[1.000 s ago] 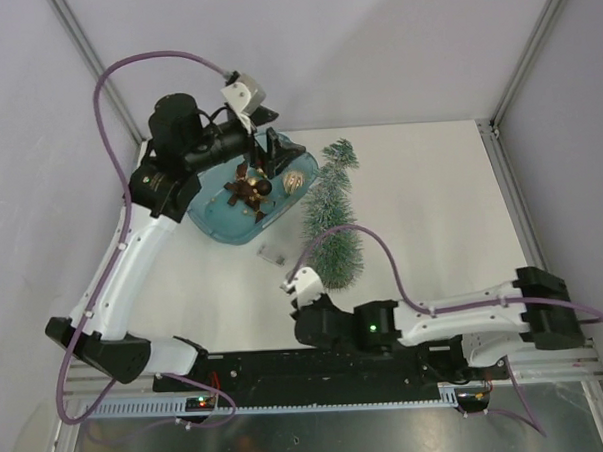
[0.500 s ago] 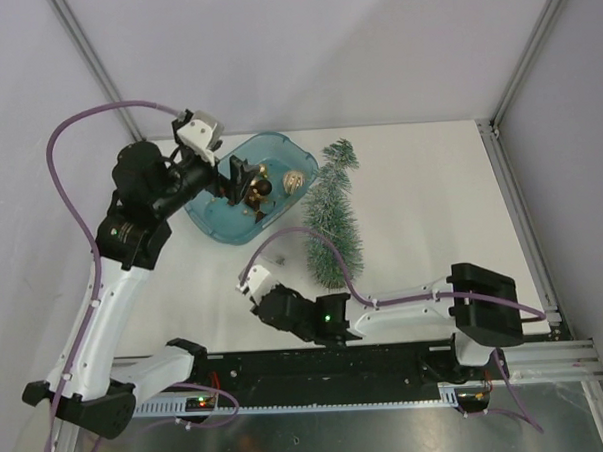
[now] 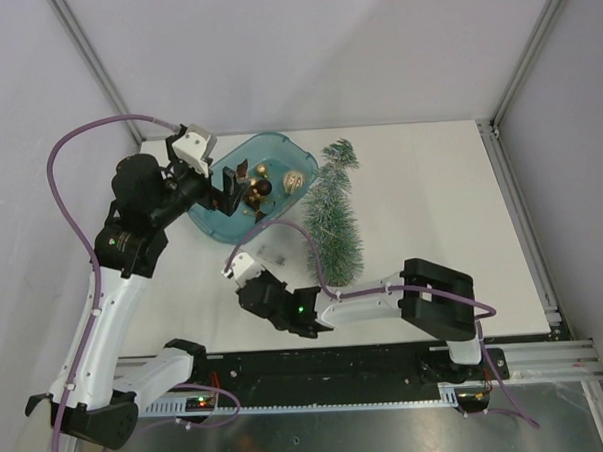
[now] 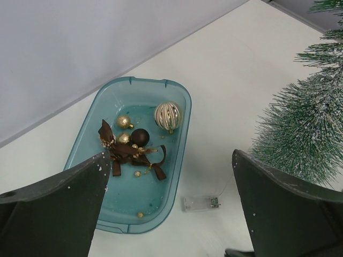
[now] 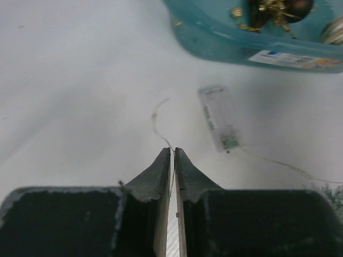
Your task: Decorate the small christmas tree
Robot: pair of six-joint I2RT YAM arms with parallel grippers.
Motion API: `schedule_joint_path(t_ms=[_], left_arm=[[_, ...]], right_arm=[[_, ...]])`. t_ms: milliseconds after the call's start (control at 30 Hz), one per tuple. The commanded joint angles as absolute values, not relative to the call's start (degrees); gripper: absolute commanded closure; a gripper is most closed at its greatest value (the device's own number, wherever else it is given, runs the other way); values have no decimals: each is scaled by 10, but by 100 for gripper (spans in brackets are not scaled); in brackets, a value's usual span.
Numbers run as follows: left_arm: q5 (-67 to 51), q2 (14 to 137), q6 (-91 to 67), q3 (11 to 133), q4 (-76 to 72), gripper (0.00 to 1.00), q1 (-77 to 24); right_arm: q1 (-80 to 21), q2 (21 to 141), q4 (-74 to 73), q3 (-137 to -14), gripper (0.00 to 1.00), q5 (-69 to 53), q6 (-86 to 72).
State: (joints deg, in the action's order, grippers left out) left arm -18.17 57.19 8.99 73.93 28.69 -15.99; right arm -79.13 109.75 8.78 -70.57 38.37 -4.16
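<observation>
The small christmas tree (image 3: 331, 220) lies on its side on the white table, right of the teal tub (image 3: 278, 139); its frosted needles fill the right of the left wrist view (image 4: 305, 134). A clear battery box (image 3: 273, 253) (image 5: 218, 119) lies below the tub, with a thin light wire (image 5: 158, 118) trailing from it. My right gripper (image 3: 239, 274) (image 5: 173, 150) sits low and left of the box, its fingers pressed together on that wire. My left gripper (image 3: 232, 192) (image 4: 171, 155) hangs wide open above the tub's left side, holding nothing.
Inside the tub (image 4: 179, 134) lie a brown star-shaped ornament with ribbon (image 4: 131, 155), a striped gold bauble (image 4: 168, 115), a dark bauble (image 4: 140, 136) and small gold balls. The booth's grey walls close in on the left and at the back.
My right arm has swung left from the tree's base to beyond the battery box, the wire in its fingers. My left arm has pulled back left from over the tub.
</observation>
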Motion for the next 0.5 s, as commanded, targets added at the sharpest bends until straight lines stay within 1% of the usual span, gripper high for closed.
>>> schedule_joint_path(t_ms=[0,33,67,100,133,233,333,400,467], left_arm=[[-183,566,85,738,283,0,-154],[-183,567,86,738,283,0,-153],[-182,567,87,738,284,0,-154],[-182,567,88,738,283,0,-153],[-182,567,89,738,283,0,-153],[-182,568,94,737,283,0,-153],[-177,568,98,738,283,0,-152],[-173,567,103,737,283,0,-151],[-168,567,108,736,283,0,-147]], right_arm=[[-761,1103,106,-750,78,455,-36],[-756,1105,100,-755,68,455,-36],[-754,1106,98,-757,61,454,-35],[-752,1106,96,-758,55,452,-33],[-751,1106,96,-759,51,449,-32],[-752,1102,96,-759,45,438,-30],[-757,1094,102,-759,42,431,-26],[-763,1085,106,-759,36,427,-21],[-769,1074,108,-759,32,422,-14]])
